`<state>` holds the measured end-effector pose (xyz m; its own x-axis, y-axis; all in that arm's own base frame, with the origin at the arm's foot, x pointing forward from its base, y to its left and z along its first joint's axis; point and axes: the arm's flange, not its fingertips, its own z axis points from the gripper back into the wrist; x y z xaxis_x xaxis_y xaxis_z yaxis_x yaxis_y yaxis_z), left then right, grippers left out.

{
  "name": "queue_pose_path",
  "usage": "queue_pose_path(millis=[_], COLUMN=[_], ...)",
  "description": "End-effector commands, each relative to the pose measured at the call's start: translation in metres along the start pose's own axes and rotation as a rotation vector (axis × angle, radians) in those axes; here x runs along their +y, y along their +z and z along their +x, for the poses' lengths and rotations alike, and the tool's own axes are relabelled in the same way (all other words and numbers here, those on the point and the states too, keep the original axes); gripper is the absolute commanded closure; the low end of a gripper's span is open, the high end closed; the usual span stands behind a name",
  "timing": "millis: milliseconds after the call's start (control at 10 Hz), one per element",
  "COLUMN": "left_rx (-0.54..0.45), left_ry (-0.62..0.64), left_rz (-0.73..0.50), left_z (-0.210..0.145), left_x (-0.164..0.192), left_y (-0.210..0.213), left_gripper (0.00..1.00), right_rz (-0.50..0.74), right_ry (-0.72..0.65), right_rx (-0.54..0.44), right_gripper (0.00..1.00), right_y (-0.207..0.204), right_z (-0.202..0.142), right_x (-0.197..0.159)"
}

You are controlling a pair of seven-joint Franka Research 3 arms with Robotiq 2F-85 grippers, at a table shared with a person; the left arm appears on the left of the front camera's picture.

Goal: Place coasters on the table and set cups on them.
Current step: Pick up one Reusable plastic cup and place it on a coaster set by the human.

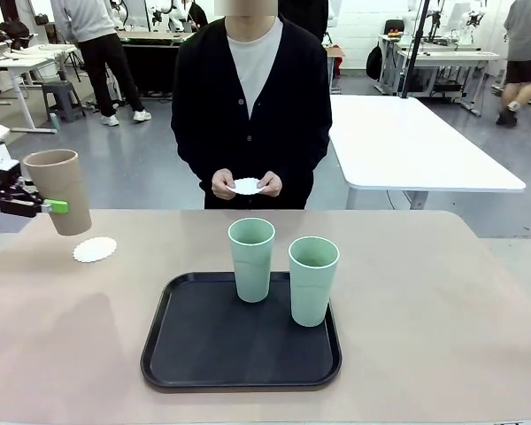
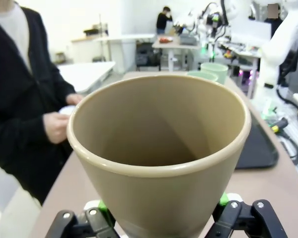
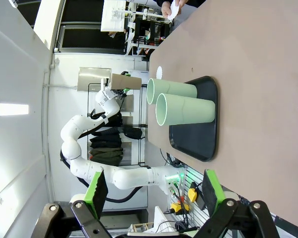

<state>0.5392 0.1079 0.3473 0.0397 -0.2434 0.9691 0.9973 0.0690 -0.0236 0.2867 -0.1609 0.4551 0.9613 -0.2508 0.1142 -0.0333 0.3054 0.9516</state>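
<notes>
Here, left jaws clamp the tall matte tan cup [image 1: 57,177]; right jaws stand open.

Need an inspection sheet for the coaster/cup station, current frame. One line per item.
surface: beige table, black tray at its middle.
job's things: tan cup lifted and tilted near the left edge; one coaster flat on the table beside it, nothing on it; left mint cup and right mint cup upright on the tray; second coaster in the person's hands.
clutter: nothing seen.
grippers: left gripper shut on the tan cup; right gripper open, holding nothing.
cables: loose cable off the table's side.
surroundings: person standing at the far edge; white table behind.
</notes>
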Motion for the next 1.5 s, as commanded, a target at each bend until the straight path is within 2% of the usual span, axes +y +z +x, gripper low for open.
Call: queue_pose_path(millis=[0, 400, 700, 1400], left_rx=[0.019, 0.001, -0.026, -0.027], left_ry=[-0.037, -0.068, -0.086, -0.036], left_rz=[-0.014, -0.002, -0.035, -0.013], left_z=[-0.013, -0.039, -0.049, -0.068], left_x=[0.019, 0.043, 0.044, 0.064], left_y=[-0.006, -0.002, -0.004, -0.01], left_gripper=[0.15, 0.15, 0.15, 0.15], right_rz=[0.014, 0.014, 0.014, 0.014], right_ry=[0.006, 0.006, 0.006, 0.006], right_rx=[-0.001, -0.001, -0.001, -0.001], right_gripper=[0.0, 0.0, 0.0, 0.0], right_y=[-0.001, -0.001, -0.001, -0.001], right_z=[0.0, 0.0, 0.0, 0.0], right_x=[0.0, 0.0, 0.0, 0.0])
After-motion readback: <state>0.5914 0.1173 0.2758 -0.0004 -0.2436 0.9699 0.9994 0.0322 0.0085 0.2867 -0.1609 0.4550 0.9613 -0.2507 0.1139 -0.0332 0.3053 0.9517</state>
